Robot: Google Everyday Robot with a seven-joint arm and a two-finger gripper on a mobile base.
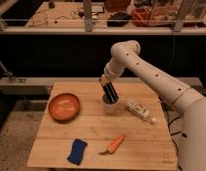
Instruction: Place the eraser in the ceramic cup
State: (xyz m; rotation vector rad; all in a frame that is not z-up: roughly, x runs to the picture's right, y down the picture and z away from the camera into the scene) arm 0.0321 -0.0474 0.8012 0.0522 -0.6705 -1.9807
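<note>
White ceramic cup [110, 105] stands upright near the middle of the table [96, 131] and serves as my reference for all positions. My fingers [112, 98] hang directly over the cup, pointing steeply down with a dark end at or just inside its rim; I cannot tell whether they are spread or pressed together. The eraser cannot be made out as a separate item: it lies nowhere on the open table, so I judge it to be either between my fingers or already within the cup, but I cannot tell which. The relation that governs the coming move is vertical: the cup's mouth lies straight beneath my fingers, narrow, leaving little room for sideways error. My arm [146, 70] reaches in from the cup's right and rear. To the cup's left sits the orange bowl [64, 106], well apart; to its right, near, lies a white tube [140, 111]; in front lie a carrot [115, 144] and a blue pad [77, 151].
</note>
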